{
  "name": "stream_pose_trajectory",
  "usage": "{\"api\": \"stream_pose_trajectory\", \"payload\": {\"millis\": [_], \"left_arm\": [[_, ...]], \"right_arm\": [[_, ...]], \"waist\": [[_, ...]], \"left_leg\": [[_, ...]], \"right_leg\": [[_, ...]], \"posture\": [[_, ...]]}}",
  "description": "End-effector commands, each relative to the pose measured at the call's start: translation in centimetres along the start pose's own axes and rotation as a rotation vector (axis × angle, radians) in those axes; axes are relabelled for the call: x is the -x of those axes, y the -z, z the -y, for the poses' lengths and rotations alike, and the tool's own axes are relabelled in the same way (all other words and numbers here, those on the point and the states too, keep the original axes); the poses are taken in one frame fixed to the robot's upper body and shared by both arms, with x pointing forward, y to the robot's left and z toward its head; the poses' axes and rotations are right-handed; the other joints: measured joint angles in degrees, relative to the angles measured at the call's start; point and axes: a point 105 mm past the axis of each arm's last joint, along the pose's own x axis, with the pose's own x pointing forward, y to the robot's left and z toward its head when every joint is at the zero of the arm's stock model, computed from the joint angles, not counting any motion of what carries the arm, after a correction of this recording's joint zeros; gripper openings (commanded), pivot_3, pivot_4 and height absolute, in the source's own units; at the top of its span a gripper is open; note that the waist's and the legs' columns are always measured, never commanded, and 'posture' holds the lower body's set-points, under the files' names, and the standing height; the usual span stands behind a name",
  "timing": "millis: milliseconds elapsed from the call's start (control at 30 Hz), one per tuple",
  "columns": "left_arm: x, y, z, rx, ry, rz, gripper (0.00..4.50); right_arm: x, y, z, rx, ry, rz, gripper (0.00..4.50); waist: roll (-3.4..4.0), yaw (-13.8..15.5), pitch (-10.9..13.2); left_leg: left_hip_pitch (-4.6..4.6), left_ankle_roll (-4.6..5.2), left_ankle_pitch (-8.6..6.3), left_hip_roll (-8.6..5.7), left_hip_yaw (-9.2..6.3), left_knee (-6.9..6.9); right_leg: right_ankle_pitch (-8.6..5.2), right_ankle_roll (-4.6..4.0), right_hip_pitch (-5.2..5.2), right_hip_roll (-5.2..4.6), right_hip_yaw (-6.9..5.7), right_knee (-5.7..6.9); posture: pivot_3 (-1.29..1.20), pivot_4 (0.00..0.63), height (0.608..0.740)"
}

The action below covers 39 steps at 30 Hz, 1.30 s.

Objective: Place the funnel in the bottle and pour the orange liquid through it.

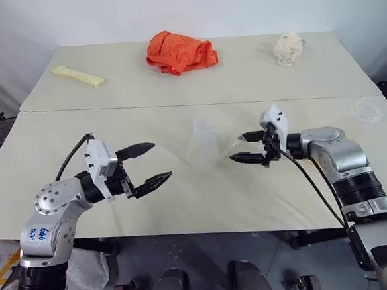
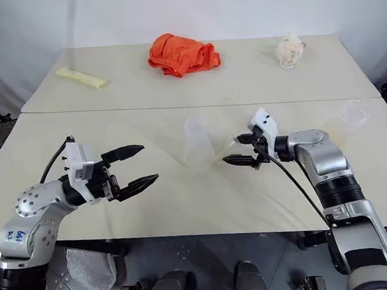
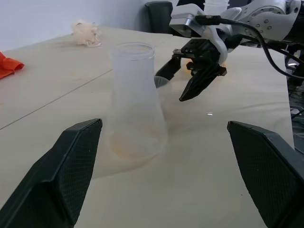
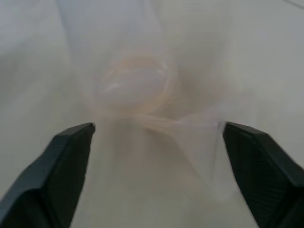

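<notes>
Bottle [image 1: 204,142] upright mid-table, 6 o'clock of cloth [image 1: 180,51] | funnel [image 1: 236,144] at bottle's 3 o'clock, between spread fingers of right gripper [image 1: 247,147] | left gripper [image 1: 150,165] agape, empty, at bottle's 8 o'clock

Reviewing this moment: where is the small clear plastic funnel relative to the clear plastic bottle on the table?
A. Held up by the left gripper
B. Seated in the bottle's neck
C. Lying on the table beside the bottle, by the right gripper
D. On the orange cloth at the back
C: the small clear plastic funnel lies on the table beside the upright clear plastic bottle, with the open right gripper at it; the bottle's mouth is empty.
</notes>
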Motion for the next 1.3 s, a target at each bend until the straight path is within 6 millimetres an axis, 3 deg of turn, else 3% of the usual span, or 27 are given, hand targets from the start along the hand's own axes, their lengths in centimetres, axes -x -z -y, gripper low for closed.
{"api": "stream_pose_trajectory", "payload": {"millis": [33,333,667,767,900,1033,1300], "left_arm": [[-0.1,-1.1,0.3,-0.034,0.006,0.036,4.50],[-1.1,-1.4,-0.2,-0.046,0.015,0.066,4.50],[-1.7,-1.8,-0.6,-0.039,0.028,0.107,4.50],[-2.0,-1.9,-0.9,-0.023,0.028,0.118,4.50],[-2.5,-1.7,-1.0,-0.012,0.039,0.111,4.50],[-2.7,-1.6,-1.0,-0.010,0.043,0.108,4.50],[-2.4,-1.3,-1.1,-0.015,0.025,0.098,4.50]], "right_arm": [[0.3,-1.2,-0.1,0.051,-0.002,0.024,3.24],[0.6,-1.0,-0.3,0.090,0.015,0.053,0.13],[4.6,-6.0,-1.5,0.180,0.074,0.359,0.06],[5.6,-8.8,-2.1,0.284,0.093,0.435,0.06],[4.4,-12.0,-3.3,0.440,0.036,0.436,0.06],[3.3,-13.6,-3.8,0.497,-0.009,0.426,0.06],[1.9,-12.6,-4.7,0.566,-0.126,0.280,0.06]], "waist": [[0.00,0.00,0.00],[0.00,0.01,0.00],[0.00,0.01,0.00],[0.01,0.04,0.01],[0.03,-0.16,0.02],[0.03,-0.09,0.02],[0.03,0.04,0.03]], "left_leg": [[0.00,0.00,0.00,0.00,0.00,0.00],[0.00,-0.01,0.00,0.00,0.00,0.00],[-0.01,-0.01,0.00,0.00,0.00,0.00],[-0.01,-0.01,0.00,0.02,0.01,0.00],[-0.01,-0.01,0.00,0.01,0.09,0.02],[0.00,-0.02,-0.01,0.05,0.06,-0.02],[-0.06,0.00,-0.01,-0.02,-0.01,0.00]], "right_leg": [[0.00,0.00,0.00,0.00,0.00,-0.01],[0.00,0.00,0.00,0.01,-0.02,0.00],[0.00,0.00,0.00,0.03,-0.02,-0.01],[0.00,0.00,-0.01,0.04,-0.02,-0.01],[0.00,0.00,-0.04,0.03,0.03,0.00],[0.00,0.00,-0.05,0.06,-0.02,0.01],[0.01,0.01,-0.06,-0.02,-0.05,-0.01]], "posture": [[0.00,0.150,0.740],[0.00,0.150,0.740],[0.00,0.150,0.740],[0.00,0.150,0.740],[0.00,0.150,0.740],[0.00,0.150,0.740],[0.00,0.150,0.740]]}}
